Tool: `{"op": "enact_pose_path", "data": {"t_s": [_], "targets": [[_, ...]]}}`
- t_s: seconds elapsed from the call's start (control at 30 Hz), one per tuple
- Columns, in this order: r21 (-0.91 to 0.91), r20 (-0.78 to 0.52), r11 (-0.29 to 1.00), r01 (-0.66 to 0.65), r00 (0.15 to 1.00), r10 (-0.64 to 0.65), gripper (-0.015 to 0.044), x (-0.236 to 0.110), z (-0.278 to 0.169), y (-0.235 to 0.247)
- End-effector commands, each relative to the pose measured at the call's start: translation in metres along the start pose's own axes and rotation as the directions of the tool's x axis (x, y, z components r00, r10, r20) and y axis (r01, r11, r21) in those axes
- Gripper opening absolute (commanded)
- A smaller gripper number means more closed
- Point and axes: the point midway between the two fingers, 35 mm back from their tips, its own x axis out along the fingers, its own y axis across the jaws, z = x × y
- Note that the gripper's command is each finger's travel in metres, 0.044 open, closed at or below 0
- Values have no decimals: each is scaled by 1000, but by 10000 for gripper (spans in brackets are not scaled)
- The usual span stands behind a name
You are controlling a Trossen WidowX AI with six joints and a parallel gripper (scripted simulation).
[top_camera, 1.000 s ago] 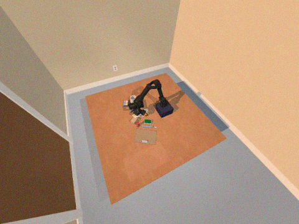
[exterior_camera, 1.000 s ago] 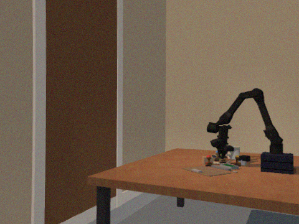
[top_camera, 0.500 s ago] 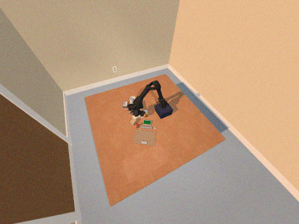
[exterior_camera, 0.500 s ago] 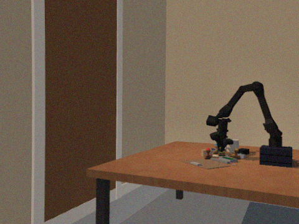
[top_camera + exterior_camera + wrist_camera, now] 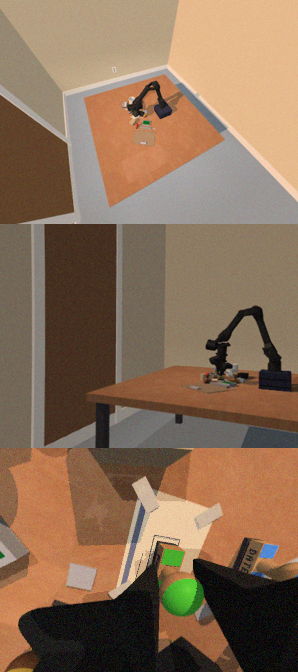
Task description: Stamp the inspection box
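Note:
My gripper (image 5: 174, 567) (image 5: 136, 111) (image 5: 220, 371) is shut on the PASS stamp (image 5: 181, 596), which has a round green knob and a wooden body with a green label. In the wrist view the stamp points down at the cream card (image 5: 192, 535), which is taped to the bench at its corners. The stamp's base sits within the black outline of the inspection box (image 5: 165, 538). I cannot tell whether the base touches the card. The ink pad (image 5: 147, 122) (image 5: 228, 382), with a green top, lies a little in front of the gripper.
A blue-labelled stamp (image 5: 255, 554) stands just right of the card. A red-knobbed stamp (image 5: 136, 125) (image 5: 206, 376) and a flat cardboard sheet (image 5: 144, 137) (image 5: 208, 387) lie nearer the front. A loose grey square (image 5: 81, 576) lies left of the card. The dark arm base (image 5: 162, 111) (image 5: 275, 379) stands to the right.

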Motion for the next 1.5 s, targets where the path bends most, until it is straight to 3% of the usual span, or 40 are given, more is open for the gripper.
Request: {"op": "enact_pose_path", "data": {"t_s": [0.0,1.47], "targets": [[-2,4,1000,0,1000,0,0,2,1,0],[-2,4,1000,0,1000,0,0,-9,1,-2]]}}
